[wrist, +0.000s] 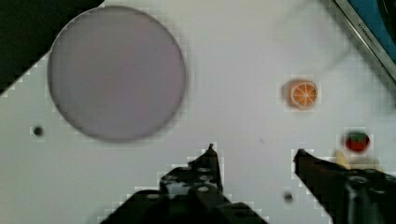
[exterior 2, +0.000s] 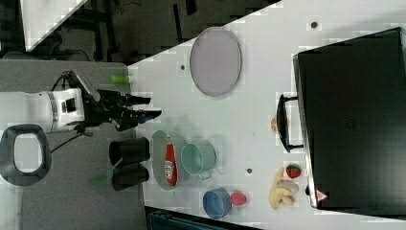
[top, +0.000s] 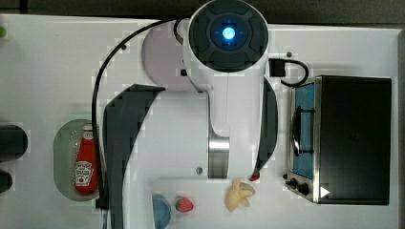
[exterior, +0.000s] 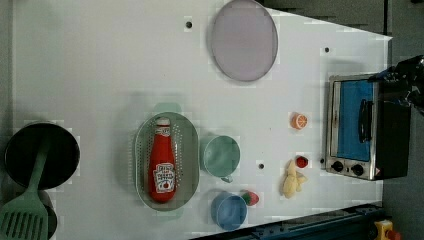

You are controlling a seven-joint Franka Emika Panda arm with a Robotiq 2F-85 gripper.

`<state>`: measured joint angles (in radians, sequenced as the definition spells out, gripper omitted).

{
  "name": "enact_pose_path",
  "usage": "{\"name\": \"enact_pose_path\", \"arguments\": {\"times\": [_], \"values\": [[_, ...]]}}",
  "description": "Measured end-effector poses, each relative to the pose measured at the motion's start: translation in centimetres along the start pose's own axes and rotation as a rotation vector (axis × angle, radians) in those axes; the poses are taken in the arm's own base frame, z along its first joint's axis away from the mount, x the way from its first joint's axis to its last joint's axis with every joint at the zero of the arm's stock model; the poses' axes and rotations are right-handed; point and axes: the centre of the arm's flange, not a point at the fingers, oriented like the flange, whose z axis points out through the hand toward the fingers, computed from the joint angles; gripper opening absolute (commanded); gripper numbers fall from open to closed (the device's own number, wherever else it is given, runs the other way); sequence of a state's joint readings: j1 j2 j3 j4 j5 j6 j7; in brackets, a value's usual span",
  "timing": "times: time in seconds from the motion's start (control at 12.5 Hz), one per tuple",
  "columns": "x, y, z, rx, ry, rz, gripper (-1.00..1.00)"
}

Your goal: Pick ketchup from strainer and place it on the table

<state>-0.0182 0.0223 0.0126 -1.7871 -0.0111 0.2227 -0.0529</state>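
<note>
Left view is showing the ketchup (exterior: 162,165) lying flat inside the strainer (exterior: 188,145), white cap pointing toward the left view's top, its white label with a red logo facing up — the lettering is too small to read. The strainer is sitting on the white worktop (exterior: 100,75), with a green cup (exterior: 220,155) just beside it on the left view's right and a blue cup (exterior: 229,211) below that, a red strawberry (exterior: 252,198) touching the blue cup's side. A tall black holder (exterior: 60,145) with a green spatula (exterior: 25,210) standing in it is lying well apart on the left view's left. A grey-lilac plate (exterior: 243,40) is sitting near the top edge, and a toaster oven (exterior: 357,125) with a blue door and two black knobs is standing on the left view's right; an orange slice (exterior: 299,121), a second strawberry (exterior: 301,161) and a peeled banana (exterior: 291,180) are lying near it.

In the top view the white arm (top: 229,95) and its black cable (top: 102,95) are crossing the middle, the cable running along the strainer's edge and a broad dark grey part of the arm hiding the green cup.

In the wrist view the claw (wrist: 254,154) is hanging over bare worktop with its fingers (wrist: 208,161) spread and nothing between them — well apart from the ketchup.
</note>
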Motion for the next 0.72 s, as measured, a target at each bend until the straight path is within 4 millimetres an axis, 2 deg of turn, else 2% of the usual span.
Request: {"name": "enact_pose_path", "arguments": {"times": [0.16, 0.24, 0.32, 0.4, 0.56, 0.72], "values": [[-3.5, 4.3, 0.5, -0.063, -0.108, 0.025, 0.81], [-4.6, 6.2, -0.9, -0.063, -0.112, 0.040, 0.99], [-5.1, 7.2, -3.2, -0.035, -0.078, 0.049, 1.00], [-5.4, 7.4, -5.7, 0.002, -0.031, 0.046, 1.00], [-6.9, 5.3, -9.0, 0.059, 0.032, 0.002, 1.00], [-9.6, 1.3, -8.9, 0.064, 0.067, -0.085, 1.00]]}}
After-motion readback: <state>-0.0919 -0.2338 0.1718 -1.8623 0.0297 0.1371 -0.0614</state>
